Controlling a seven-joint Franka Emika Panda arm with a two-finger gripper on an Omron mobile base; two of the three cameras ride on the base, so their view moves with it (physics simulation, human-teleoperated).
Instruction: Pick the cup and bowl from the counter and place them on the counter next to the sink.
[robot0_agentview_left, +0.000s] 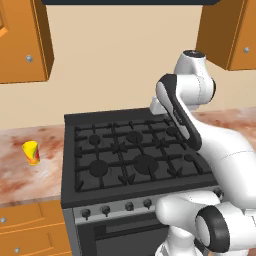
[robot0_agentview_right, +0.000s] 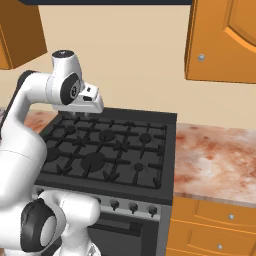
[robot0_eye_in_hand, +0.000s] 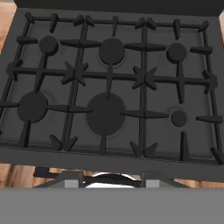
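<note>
The small yellow cup (robot0_agentview_left: 31, 152) with red-orange markings stands upright on the marbled counter (robot0_agentview_left: 20, 182), left of the stove. My gripper (robot0_agentview_right: 81, 114) hangs above the stove's middle, far to the right of the cup, and points down at the burners. Its fingers are set wide apart, so the jaws stand open. Nothing shows between them. The bowl and the sink are out of view.
The black stove (robot0_agentview_left: 130, 150) with several burners (robot0_eye_in_hand: 105, 113) fills the middle, with knobs (robot0_agentview_left: 105, 209) along its front. More counter (robot0_agentview_right: 215, 160) runs to the stove's right. Orange wall cabinets (robot0_agentview_left: 22, 45) (robot0_agentview_right: 225, 40) hang above both sides. My own arm (robot0_agentview_left: 220, 150) crosses the stove's right side.
</note>
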